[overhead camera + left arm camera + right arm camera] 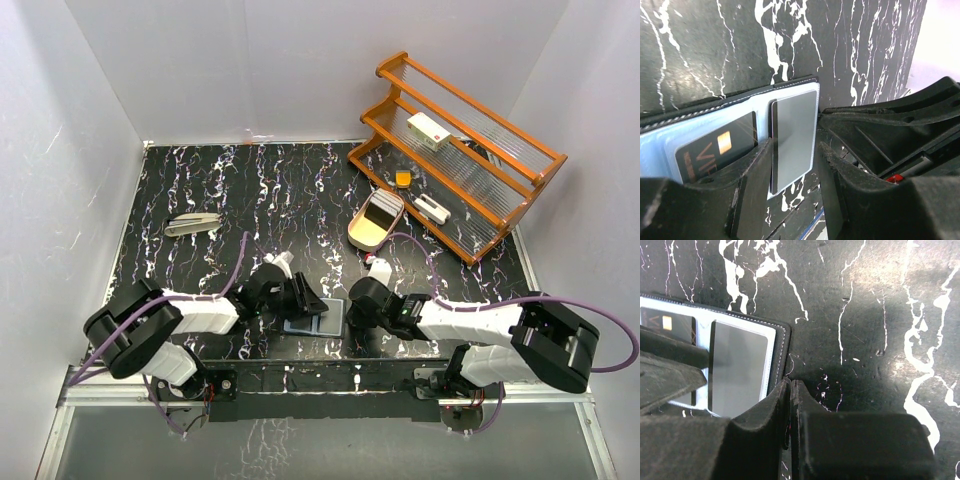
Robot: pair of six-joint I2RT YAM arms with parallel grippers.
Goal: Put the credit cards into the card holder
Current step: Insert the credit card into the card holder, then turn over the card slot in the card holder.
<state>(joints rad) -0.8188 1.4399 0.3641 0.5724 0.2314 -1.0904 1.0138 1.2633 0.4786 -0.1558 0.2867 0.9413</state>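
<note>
Top view: the small black bifold card holder (308, 322) lies open on the black marbled table (200, 180), mid near edge, with the left claw (300, 298) and right claw (352, 308) meeting over it.

Left wrist: jaws about a card-width apart, straddling a plain grey credit card (794, 137) in the holder's blue pocket, beside a dark chip card (715, 147). Can't tell if it's actually pinching.

Right wrist: claw fully closed, holding nothing, tip touching the holder's stitched edge.

Black counter (200, 180), white marble veins all over, and up at two o'clock an orange-brown rack (480, 105). Card holder (690, 125): black rim, white stitching, pale blue inside. It carries a plain grey card (795, 135) and a black card (715, 150) with an orange chip.
</note>
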